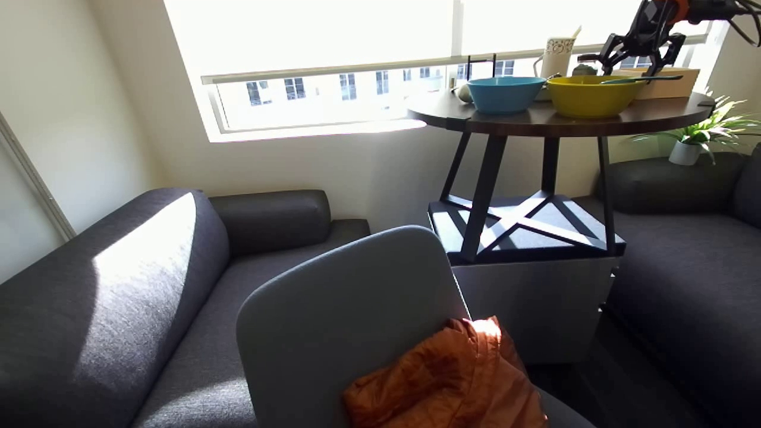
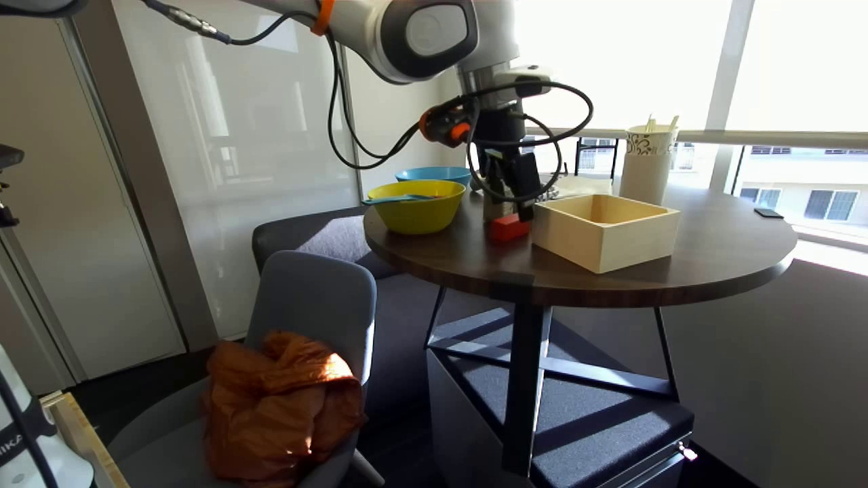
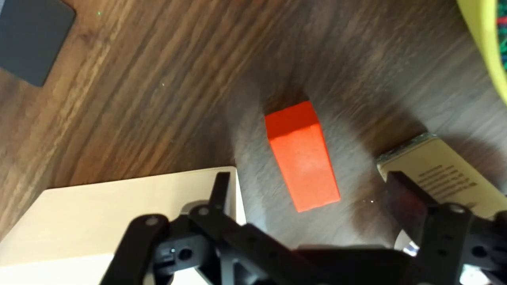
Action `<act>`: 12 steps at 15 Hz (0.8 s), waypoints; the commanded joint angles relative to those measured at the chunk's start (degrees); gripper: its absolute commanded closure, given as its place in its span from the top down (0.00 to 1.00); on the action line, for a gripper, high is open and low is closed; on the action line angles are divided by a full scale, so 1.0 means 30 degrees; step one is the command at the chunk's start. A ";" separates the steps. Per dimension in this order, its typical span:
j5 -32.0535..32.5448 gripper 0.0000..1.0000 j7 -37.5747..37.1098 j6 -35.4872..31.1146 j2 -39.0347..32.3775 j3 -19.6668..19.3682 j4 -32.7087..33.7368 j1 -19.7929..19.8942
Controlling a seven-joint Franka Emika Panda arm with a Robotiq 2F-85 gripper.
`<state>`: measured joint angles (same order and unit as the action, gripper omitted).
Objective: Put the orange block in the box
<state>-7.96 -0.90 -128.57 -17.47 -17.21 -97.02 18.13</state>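
The orange block lies on the dark round table. It also shows in an exterior view, just beside the box; it is hidden in the view from the sofa side. The box is low, light tan and open-topped. It is partly in the wrist view, left of the block, and behind the yellow bowl in an exterior view. My gripper is open and empty, its fingers spread wide above and to either side of the block. It points down over the table in an exterior view.
A yellow bowl and a blue bowl stand on the table. A tan labelled item is close to the right finger. A tall patterned cup with sticks stands behind the box. A dark flat piece lies farther off.
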 commanded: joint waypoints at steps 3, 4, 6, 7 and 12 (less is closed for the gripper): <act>-0.0355 0.83 0.1236 -0.0201 -0.0695 0.0657 0.0543 0.0622; -0.0352 0.82 0.1303 -0.0172 -0.0715 0.0687 0.0550 0.0649; -0.0364 0.70 0.1406 0.0058 -0.0715 0.0732 0.0595 0.0676; -0.0334 0.62 0.1459 0.0109 -0.0708 0.0755 0.0601 0.0674; -0.0111 0.19 0.1706 0.0459 -0.0627 0.0849 0.0615 0.0604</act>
<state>-7.95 2.79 -128.79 -18.76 -15.73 -96.94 19.00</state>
